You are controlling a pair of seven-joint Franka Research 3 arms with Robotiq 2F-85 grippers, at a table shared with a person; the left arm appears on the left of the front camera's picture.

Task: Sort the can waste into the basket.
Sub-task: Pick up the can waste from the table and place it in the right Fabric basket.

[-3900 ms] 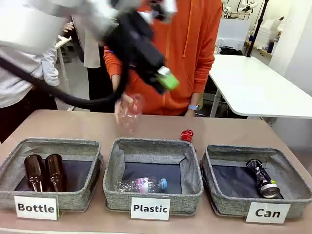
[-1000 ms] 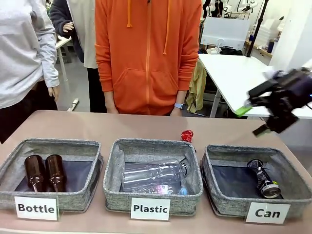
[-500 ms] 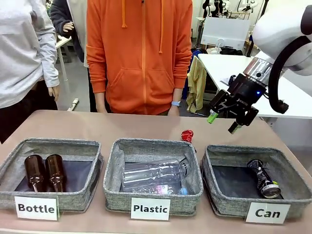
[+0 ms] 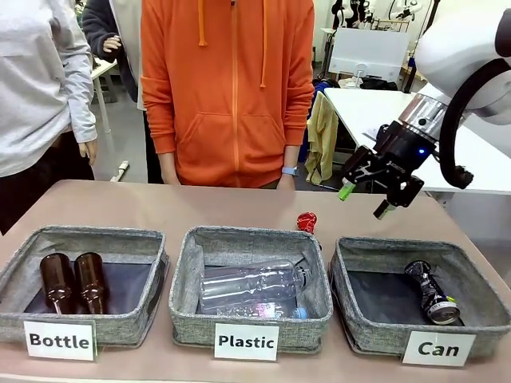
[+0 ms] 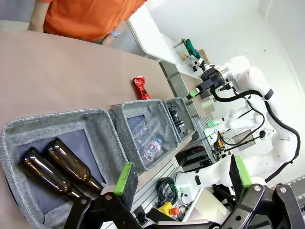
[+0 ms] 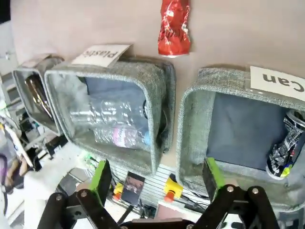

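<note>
Right end effector [image 4: 364, 201], fingers spread and empty, has swung in from the counter's right edge to hover above the far right part of the counter, so the last can looks to be next. That red can [image 4: 306, 221] lies on the counter just behind the Plastic basket [image 4: 249, 317], below and left of the fingers, while the dark can [image 4: 431, 292] already lies in the Can basket [image 4: 415, 339].
</note>
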